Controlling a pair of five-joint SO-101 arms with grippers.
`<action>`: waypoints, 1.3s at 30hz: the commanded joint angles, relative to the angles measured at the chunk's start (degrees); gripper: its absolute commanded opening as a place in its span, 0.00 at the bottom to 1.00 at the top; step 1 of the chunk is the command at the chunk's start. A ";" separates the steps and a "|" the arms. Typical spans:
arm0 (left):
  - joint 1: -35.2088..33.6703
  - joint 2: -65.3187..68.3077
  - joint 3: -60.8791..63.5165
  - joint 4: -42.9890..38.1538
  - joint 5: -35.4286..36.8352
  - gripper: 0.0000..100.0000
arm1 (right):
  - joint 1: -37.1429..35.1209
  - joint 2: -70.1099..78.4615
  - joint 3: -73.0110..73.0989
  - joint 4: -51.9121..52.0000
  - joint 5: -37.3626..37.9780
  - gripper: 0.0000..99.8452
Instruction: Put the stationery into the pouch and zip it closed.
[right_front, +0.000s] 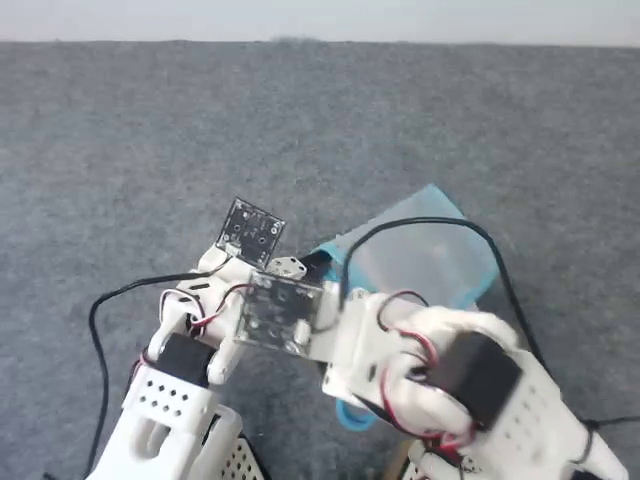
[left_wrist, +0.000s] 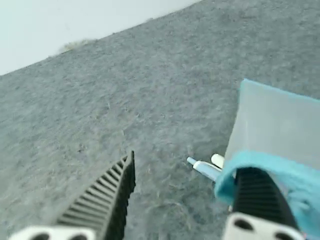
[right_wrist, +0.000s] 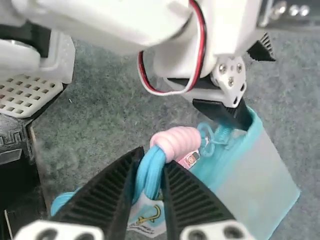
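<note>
Pouch lies at three o'clock of centre on the table, unzipped, pens lying outside; left gripper jaws wide at its edge, right gripper clamped on its strap; zipping outstanding.

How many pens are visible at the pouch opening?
2, both at the open edge of the pouch: a blue-tipped pen and, beside it, a white pen end. Others may be hidden inside.

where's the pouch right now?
High view: the pouch lies on the grey mat right of centre, partly hidden by the right arm. Its teal mouth edge rests against the open left tool, and the right tool pinches its blue cord.
</note>
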 joint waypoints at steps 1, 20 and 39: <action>0.09 1.14 -0.48 -1.85 1.76 0.22 | -2.15 -3.56 0.44 0.04 1.23 0.01; -8.97 0.70 -0.66 -8.00 10.11 0.01 | 20.62 -2.42 1.93 0.13 2.90 0.01; -20.66 0.79 -1.10 -2.73 10.90 0.01 | 32.04 11.12 3.52 -8.48 2.37 0.01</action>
